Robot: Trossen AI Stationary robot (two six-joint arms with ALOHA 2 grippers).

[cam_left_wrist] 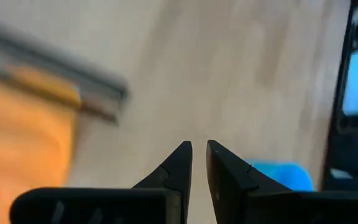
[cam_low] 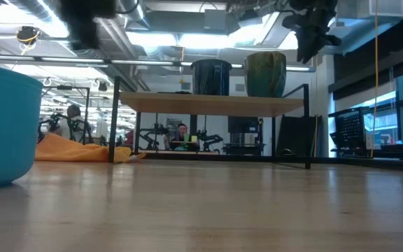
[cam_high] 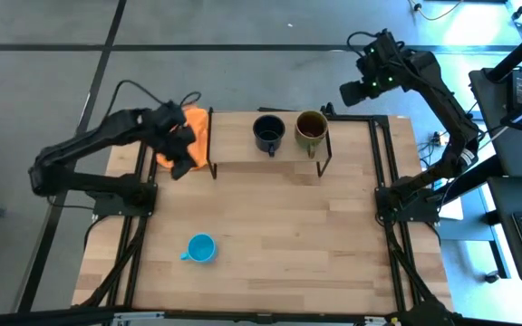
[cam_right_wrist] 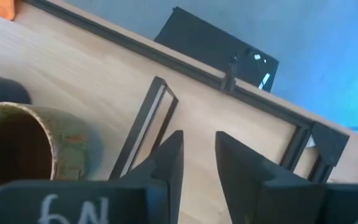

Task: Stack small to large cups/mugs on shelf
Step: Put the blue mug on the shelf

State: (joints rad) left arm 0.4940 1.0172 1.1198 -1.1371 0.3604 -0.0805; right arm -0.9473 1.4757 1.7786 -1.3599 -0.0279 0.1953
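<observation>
The shelf (cam_high: 270,156) stands at the table's far side on thin black legs. The black mug (cam_high: 268,134) and the olive-brown mug (cam_high: 312,131) stand upright on its top board, side by side; the low view shows them too (cam_low: 210,77) (cam_low: 265,73). The small light blue mug (cam_high: 201,248) stands on the tabletop near the front left. My left gripper (cam_high: 181,165) is shut and empty above the table by the shelf's left end. My right gripper (cam_high: 355,91) is partly open and empty, raised beyond the shelf's right end.
An orange cloth (cam_high: 191,134) lies on the table at the shelf's left end, under my left arm. The shelf's black leg frame (cam_right_wrist: 145,124) shows close to my right gripper. Bare tabletop (cam_high: 297,235) lies between the shelf and the front edge.
</observation>
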